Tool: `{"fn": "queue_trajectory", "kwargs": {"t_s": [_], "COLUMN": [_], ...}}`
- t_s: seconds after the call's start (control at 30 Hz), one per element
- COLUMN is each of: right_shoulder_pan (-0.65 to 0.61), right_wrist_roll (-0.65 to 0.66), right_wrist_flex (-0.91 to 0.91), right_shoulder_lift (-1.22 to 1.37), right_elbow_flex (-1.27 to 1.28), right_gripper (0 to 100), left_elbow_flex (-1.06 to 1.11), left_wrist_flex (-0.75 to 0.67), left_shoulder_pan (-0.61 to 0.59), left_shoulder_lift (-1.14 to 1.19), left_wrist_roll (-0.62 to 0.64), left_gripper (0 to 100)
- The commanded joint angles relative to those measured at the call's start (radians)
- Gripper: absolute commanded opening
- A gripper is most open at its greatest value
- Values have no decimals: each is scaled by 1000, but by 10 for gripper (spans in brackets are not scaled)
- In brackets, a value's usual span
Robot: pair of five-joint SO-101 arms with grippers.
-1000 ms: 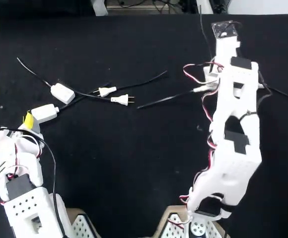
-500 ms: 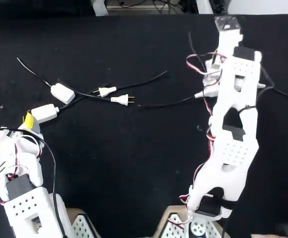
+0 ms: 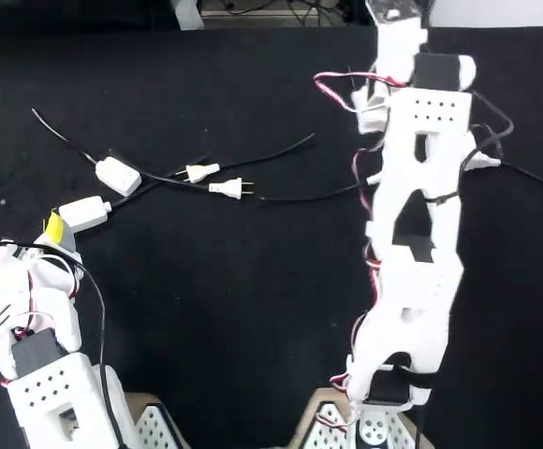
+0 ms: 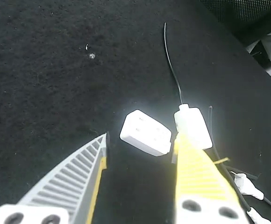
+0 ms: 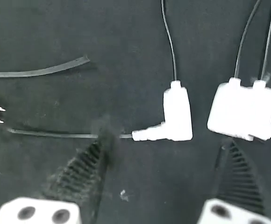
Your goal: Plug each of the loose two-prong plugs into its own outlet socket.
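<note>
Two loose plugs (image 3: 228, 188) lie near two sockets (image 3: 117, 175).

My right arm (image 3: 414, 178) stretches further out over the table (image 3: 253, 309) than a second ago and swings toward my left side. My right gripper (image 3: 393, 11) now reaches the far edge, and my arm now covers most of the white plug (image 3: 376, 178) on the black wire (image 3: 309, 196).

Bare table (image 3: 253, 299) lay open across the middle, right up to the loose plugs (image 3: 227, 188). Thin black cords (image 3: 286, 148) crossed around them, with two sockets (image 3: 118, 176) close beside.
</note>
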Motion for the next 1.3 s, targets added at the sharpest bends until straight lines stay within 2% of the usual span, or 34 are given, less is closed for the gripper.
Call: {"fn": "queue_trajectory", "kwargs": {"t_s": [0.0,0.13,0.3,0.43,0.57,0.7,0.87,1.0,1.1,1.27], "right_shoulder_pan": [-20,-20,-58,-157,-315,-428,-460,-456,-459,-460], "right_wrist_roll": [-21,-78,-81,-80,-81,-84,-242,-361,-393,-391], "right_wrist_flex": [34,35,29,-44,-249,-568,-936,-1049,-1126,-1217], "right_shoulder_lift": [-44,-179,-503,-748,-926,-1009,-1009,-1004,-1006,-1009], "right_elbow_flex": [-64,87,418,707,1046,1397,1693,1799,1874,1962], "right_gripper": [316,315,318,318,318,317,315,315,315,315], "left_elbow_flex": [-36,-36,-30,-28,-27,-27,-59,-159,-268,-470], "left_wrist_flex": [-6,-6,-6,2,3,3,5,29,81,133], "left_shoulder_pan": [12,22,142,205,206,206,205,150,104,99], "left_shoulder_lift": [-5,-5,-5,-5,-5,-5,5,9,63,376], "left_wrist_roll": [5,-6,-135,-196,-201,-201,-203,-264,-293,-347], "left_gripper": [234,234,234,234,234,234,238,238,238,239]}}
